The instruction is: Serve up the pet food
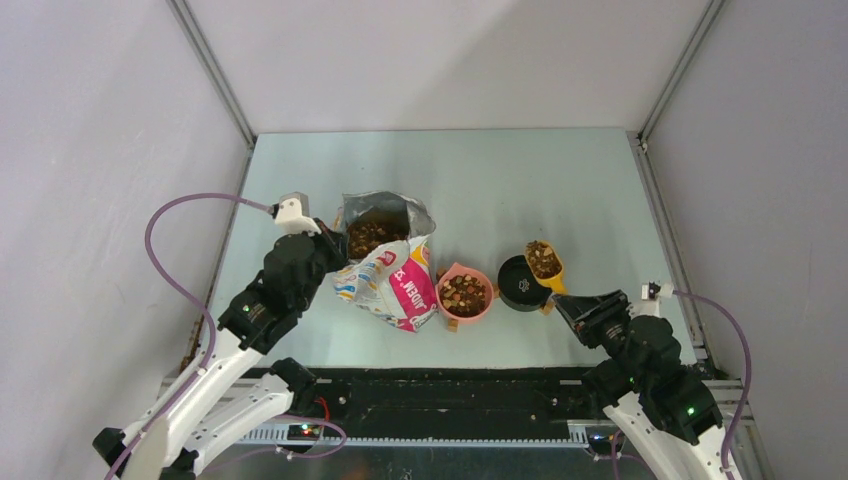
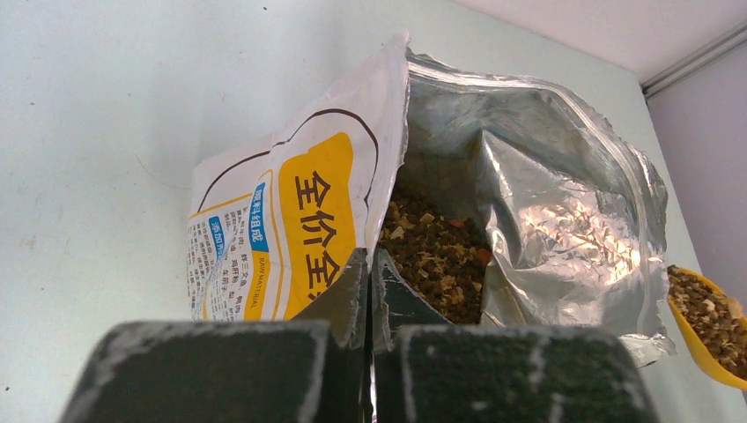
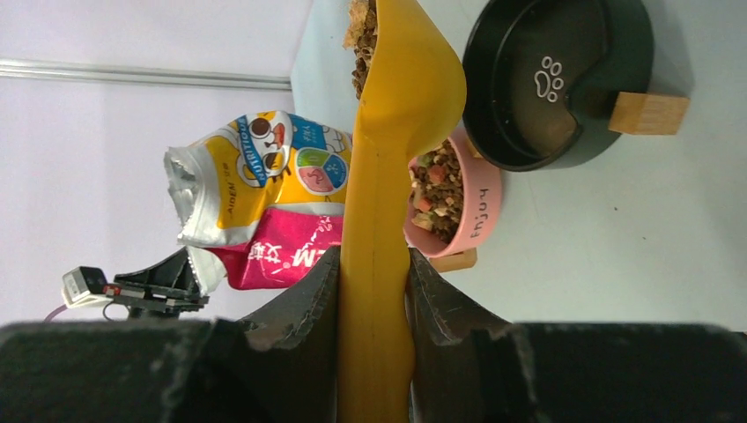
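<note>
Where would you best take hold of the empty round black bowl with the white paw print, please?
Probably by the thin upright rim of the round black bowl, on its near side, pinched from above with one finger inside, since the bowl is empty. The yellow plastic scoop in the right hand hangs over its far-right side.

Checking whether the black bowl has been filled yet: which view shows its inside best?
The right wrist view: the black bowl is large and close, its inside open to view and apparently empty. The top external view shows it small, the loaded yellow scoop overlapping its edge in the picture. The left wrist view misses it.
</note>
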`<state>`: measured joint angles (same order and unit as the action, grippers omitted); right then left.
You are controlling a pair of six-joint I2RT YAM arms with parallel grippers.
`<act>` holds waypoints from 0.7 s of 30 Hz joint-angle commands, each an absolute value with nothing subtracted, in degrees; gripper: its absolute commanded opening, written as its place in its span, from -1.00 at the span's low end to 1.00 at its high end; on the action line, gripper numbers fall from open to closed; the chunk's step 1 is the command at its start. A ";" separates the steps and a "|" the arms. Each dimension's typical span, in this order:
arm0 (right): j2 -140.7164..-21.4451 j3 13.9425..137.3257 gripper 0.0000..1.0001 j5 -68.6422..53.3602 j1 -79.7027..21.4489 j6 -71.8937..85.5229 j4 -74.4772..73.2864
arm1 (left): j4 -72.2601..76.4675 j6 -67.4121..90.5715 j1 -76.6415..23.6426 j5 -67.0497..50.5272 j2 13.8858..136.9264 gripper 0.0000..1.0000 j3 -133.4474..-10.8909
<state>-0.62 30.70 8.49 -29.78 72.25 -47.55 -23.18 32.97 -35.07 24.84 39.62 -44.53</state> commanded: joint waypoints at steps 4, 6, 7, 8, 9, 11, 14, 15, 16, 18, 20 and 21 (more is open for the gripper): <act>5.01 30.62 -1.00 10.03 -29.66 74.32 -49.03 | -21.66 32.40 -35.16 24.07 40.10 -1.00 -43.71; 5.13 29.99 -1.00 10.22 -29.70 74.79 -49.71 | -21.69 32.43 -35.16 23.99 40.20 -1.00 -43.76; 5.24 29.62 -1.00 10.35 -29.70 75.06 -49.87 | -21.70 32.43 -35.16 23.95 40.23 -1.00 -43.77; 5.21 29.58 -1.00 10.45 -29.73 75.10 -49.90 | -21.71 32.45 -35.16 23.93 40.25 -1.00 -43.70; 5.19 29.41 -1.00 10.59 -29.72 75.09 -50.03 | -21.71 32.40 -35.16 24.02 40.25 -1.00 -43.74; 5.14 29.22 -1.00 10.91 -29.71 75.43 -50.45 | -21.70 32.35 -35.16 24.05 40.25 -1.00 -43.70; 5.10 29.02 -1.00 11.40 -29.64 76.11 -51.32 | -21.74 32.39 -35.16 24.25 40.17 -1.00 -43.63; 5.10 29.01 -1.00 11.46 -29.65 76.24 -51.70 | -21.72 32.31 -35.16 24.30 40.17 -1.00 -43.57; 5.05 29.01 -1.00 11.63 -29.68 76.45 -51.82 | -21.71 32.37 -35.16 24.27 40.21 -1.00 -43.65; 4.80 29.00 -1.00 11.69 -29.66 76.72 -51.98 | -21.76 32.27 -35.11 24.34 40.24 -1.00 -43.66; 4.34 29.00 -1.00 11.68 -29.68 77.18 -52.52 | -21.79 32.26 -35.19 24.37 40.25 -1.00 -43.61; 4.10 29.00 -1.00 11.64 -29.72 77.30 -52.71 | -21.86 32.28 -35.18 24.40 40.25 -1.00 -43.66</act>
<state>-0.62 28.84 9.63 -29.78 75.44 -53.21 -23.07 32.95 -35.07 24.84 39.77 -44.53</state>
